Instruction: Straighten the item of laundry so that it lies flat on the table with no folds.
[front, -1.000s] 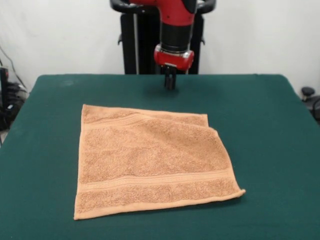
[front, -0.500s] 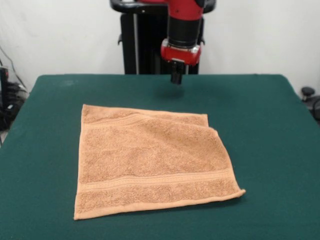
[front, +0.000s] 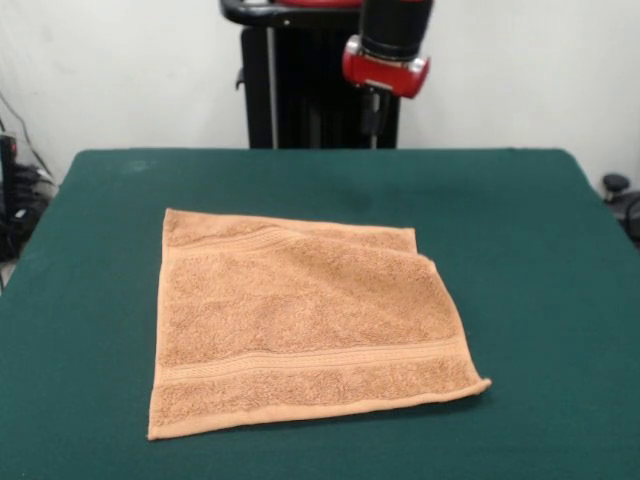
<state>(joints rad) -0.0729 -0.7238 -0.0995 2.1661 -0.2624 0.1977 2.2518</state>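
From the front camera, I see the gripper higher than it was a second ago and shifted toward 1 o'clock; it now hangs above the desk's far edge, in front of the black pedestal, instead of low over the green top. I cannot tell whether its fingers are apart or together: they read as one dark stub under the red wrist collar.

The towel has not moved. It lies at the middle of the desk, slightly toward 9 o'clock, mostly spread out, with a band stripe near its 6 o'clock edge and another near 12 o'clock. Its corner at 1 o'clock is doubled over on itself.

Behind the desk stands a plain white wall. Cables hang at the 9 o'clock edge.
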